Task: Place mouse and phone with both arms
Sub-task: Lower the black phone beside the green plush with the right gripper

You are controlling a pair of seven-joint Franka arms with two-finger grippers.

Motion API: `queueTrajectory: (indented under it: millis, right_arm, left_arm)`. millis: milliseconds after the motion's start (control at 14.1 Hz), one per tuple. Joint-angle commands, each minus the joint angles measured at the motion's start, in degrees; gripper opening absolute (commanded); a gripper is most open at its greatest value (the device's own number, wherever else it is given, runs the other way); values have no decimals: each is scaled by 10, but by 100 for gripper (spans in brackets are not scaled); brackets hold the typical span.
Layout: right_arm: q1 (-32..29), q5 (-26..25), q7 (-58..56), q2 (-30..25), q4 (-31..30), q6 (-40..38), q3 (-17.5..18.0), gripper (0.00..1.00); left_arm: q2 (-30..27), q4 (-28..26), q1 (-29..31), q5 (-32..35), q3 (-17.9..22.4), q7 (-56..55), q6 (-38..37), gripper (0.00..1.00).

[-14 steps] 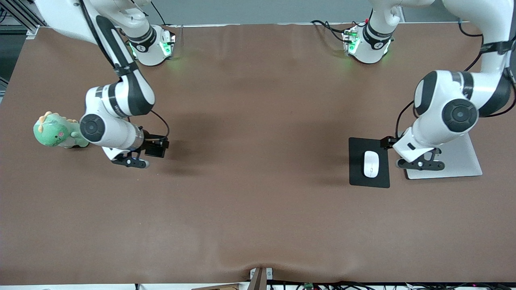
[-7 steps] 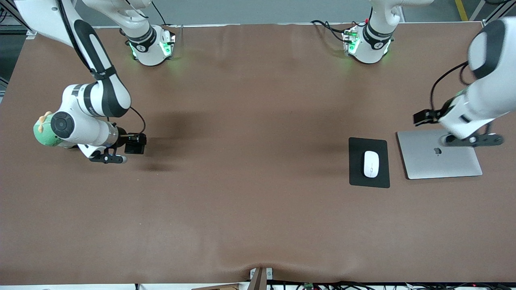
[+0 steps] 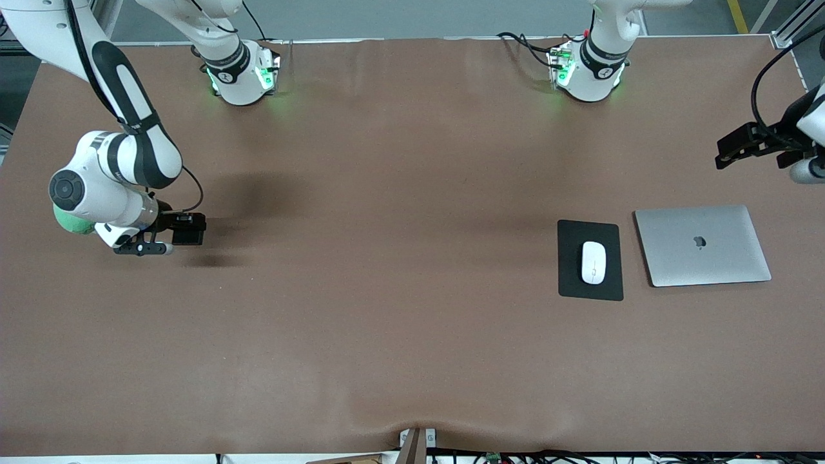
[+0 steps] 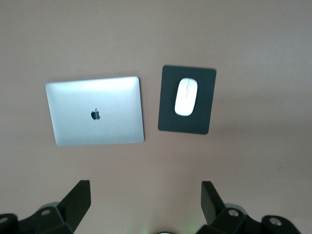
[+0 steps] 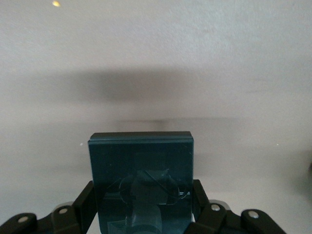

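Note:
The white mouse (image 3: 593, 262) lies on a black mouse pad (image 3: 590, 290) toward the left arm's end of the table; it also shows in the left wrist view (image 4: 185, 96). My left gripper (image 3: 805, 169) is open and empty (image 4: 146, 204), high over the table's edge at that end. My right gripper (image 3: 143, 249) is shut on the black phone (image 5: 141, 165) and holds it flat in the air over bare table beside a green plush toy. In the front view the phone shows at the gripper's tip.
A closed silver laptop (image 3: 702, 245) lies beside the mouse pad, toward the left arm's end; it also shows in the left wrist view (image 4: 95, 111). A green plush toy (image 3: 67, 222) sits partly hidden under the right arm. Brown cloth covers the table (image 3: 399, 290).
The left arm has risen and swung away from over the laptop toward the table's end. The right arm has carried the phone farther toward its own end of the table.

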Motion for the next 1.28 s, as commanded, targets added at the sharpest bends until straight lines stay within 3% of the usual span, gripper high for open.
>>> queueTrajectory:
  millis: [0,142,425,496,567,638,922,1205]
  right_arm:
    - [-11,-7,-4,8,-26,44,11,0]
    - [-11,-7,-4,23,-46,90,11,0]
    - [-12,-7,-3,38,-47,99,11,1]
    - [-15,-7,-3,38,-46,96,11,30]
    - [-15,-7,-3,38,-44,94,11,77]
    - [-15,-7,-3,39,-43,92,12,100]
    - [-13,-7,-14,34,-1,47,12,100]
    - [-9,-9,-14,29,135,-162,13,100]
  left_arm:
    - [-12,24,-9,-1,3,-3,-24,100]
    - [-20,14,-16,0,1,0,-54,100]
    - [-22,15,-9,-7,5,-5,-68,100]
    - [-29,15,-9,-7,4,-15,-92,100]
    - [-30,16,-7,-8,4,-11,-98,100]
    - [-28,16,-3,-9,4,-11,-95,100]
    - [-7,-2,24,-31,-11,-7,-41,100]
    - [2,-1,21,-23,-18,-7,-40,100]
